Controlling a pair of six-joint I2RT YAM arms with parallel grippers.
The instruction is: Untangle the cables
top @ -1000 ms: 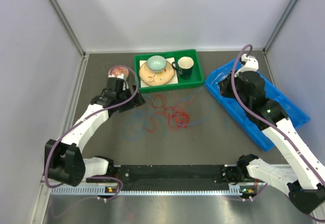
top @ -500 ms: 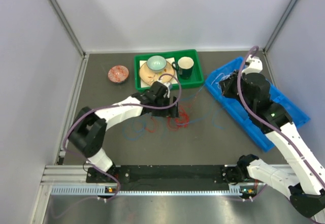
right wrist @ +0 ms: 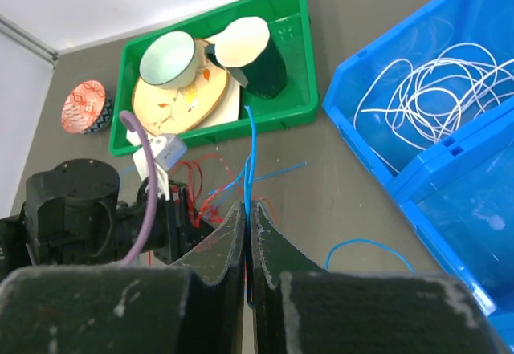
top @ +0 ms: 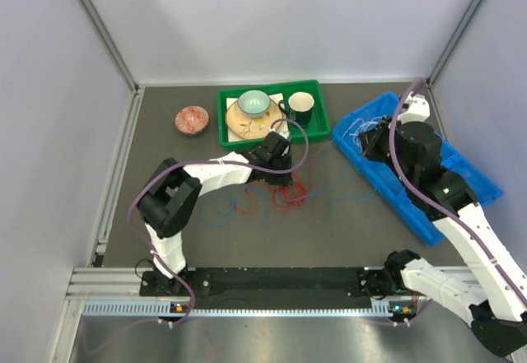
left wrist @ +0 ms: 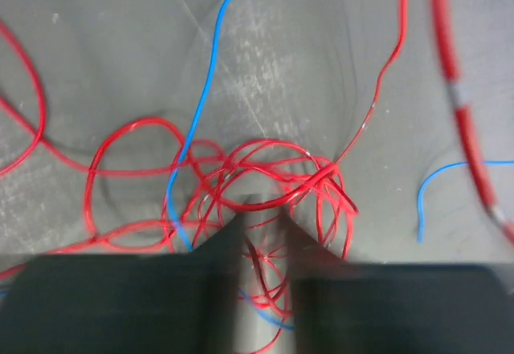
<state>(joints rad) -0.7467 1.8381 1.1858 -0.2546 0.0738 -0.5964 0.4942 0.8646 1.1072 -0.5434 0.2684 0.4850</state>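
Observation:
The red cable (left wrist: pixel 128 129) lies in a tangled heap of loops (top: pixel 290 197) on the grey table, below the green tray. My left gripper (left wrist: pixel 263 217) is down on that heap (top: pixel 280 180), its fingers drawn nearly together with red strands pinched in the narrow gap. A blue cable (left wrist: pixel 210 65) crosses the red loops. My right gripper (right wrist: pixel 248 205) is shut on the blue cable (right wrist: pixel 250 153), which rises out of its fingertips, and it hangs over the blue bin's left end (top: pixel 368 142). The white cable (right wrist: pixel 434 89) lies coiled in the blue bin.
A green tray (top: pixel 317 132) at the back holds a plate, a pale bowl and a dark cup. A small red bowl (top: pixel 191 119) stands left of it. The blue bin (top: pixel 461 182) lies along the right side. Loose blue loops (top: pixel 216 211) spread left of the red heap.
My left arm has swung from beside the small red bowl to the red heap, and its jaws have closed there. My right arm has barely moved, still holding the blue cable.

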